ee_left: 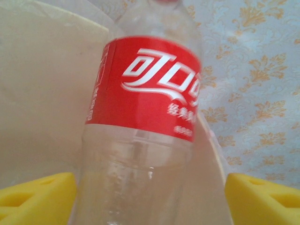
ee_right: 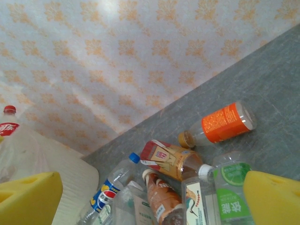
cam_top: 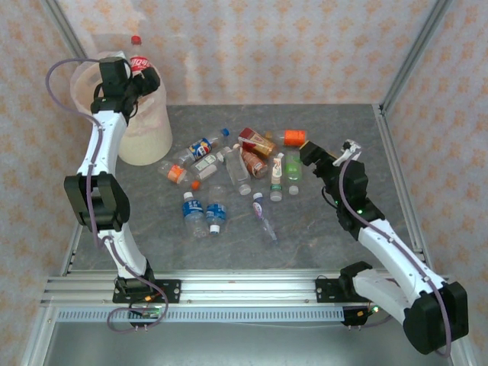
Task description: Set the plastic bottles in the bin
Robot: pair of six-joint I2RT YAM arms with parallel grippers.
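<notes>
1. Found one clear, smooth-walled red-labelled bottle [ee_left: 145, 93] upright at the mouth of the round cream bin [cam_top: 149, 141]; saw the other plastic bottles [cam_top: 229, 179] scattered on the grey mottled table [cam_top: 328, 244].
2. Could not see into the bin; noted a thin translucent liner [cam_top: 82, 80].
3. Saw, from the wrist, the left gripper [ee_left: 150, 197] with yellow pads [ee_left: 37, 197] parted around that bottle, with a gap on one side; found the right gripper [ee_right: 150, 201] spread wide, empty, above the pile.
</notes>
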